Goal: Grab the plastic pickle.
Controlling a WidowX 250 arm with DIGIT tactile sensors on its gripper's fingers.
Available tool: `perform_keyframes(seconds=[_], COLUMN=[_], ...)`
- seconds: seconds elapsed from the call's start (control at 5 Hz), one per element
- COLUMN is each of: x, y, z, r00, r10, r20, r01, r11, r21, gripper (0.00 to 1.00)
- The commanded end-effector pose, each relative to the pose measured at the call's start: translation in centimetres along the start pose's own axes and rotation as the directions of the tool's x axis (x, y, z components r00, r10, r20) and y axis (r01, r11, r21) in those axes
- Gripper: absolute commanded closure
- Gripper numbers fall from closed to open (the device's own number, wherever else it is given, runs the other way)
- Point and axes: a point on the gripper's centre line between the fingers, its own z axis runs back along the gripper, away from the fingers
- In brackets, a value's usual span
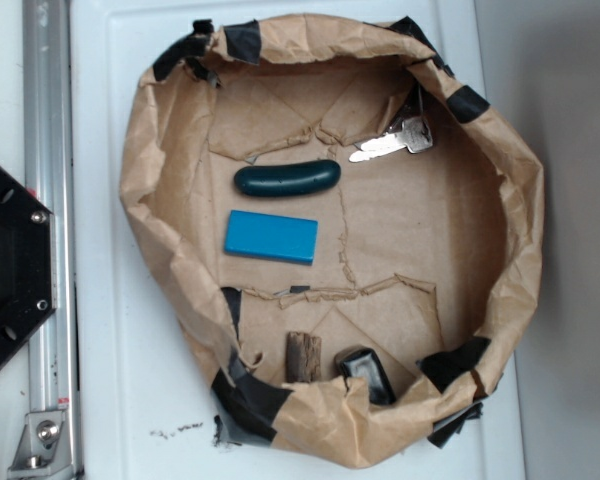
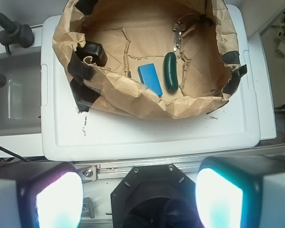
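Note:
The plastic pickle [image 1: 286, 179] is dark green and glossy, lying flat inside a brown paper-lined basin [image 1: 155, 150], in its upper left part. The wrist view shows the pickle [image 2: 170, 71] standing lengthwise beside the blue block [image 2: 150, 79]. My gripper [image 2: 138, 197] is open, its two pads [image 2: 59, 199] wide apart with nothing between them. It hangs high above the robot's black base plate [image 2: 152, 190], well short of the basin and far from the pickle. The exterior view does not show the gripper.
A flat blue block [image 1: 271, 236] lies just below the pickle. A brown wooden piece [image 1: 303, 356] and a small black object [image 1: 368, 374] sit near the basin's lower rim, and metal keys [image 1: 392, 143] at the upper right. An aluminium rail [image 1: 50, 200] runs along the left.

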Motion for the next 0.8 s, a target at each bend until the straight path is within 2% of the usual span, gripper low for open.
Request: perform_keyframes(seconds=[0.0, 0.2, 0.4, 0.6], x=[0.0, 4.5, 8.3, 12.5], y=[0.0, 2.8, 4.3, 5.2], z=[0.0, -4.7, -9.0, -14.7], r00=[1.0, 0.994, 0.979, 0.98], r10=[0.0, 0.097, 0.2, 0.178], r20=[0.0, 0.048, -0.04, -0.085], r01=[0.0, -0.095, -0.198, -0.166], r11=[1.0, 0.995, 0.978, 0.978], r21=[0.0, -0.04, 0.06, 0.124], gripper=[0.0, 0.0, 0.0, 0.0])
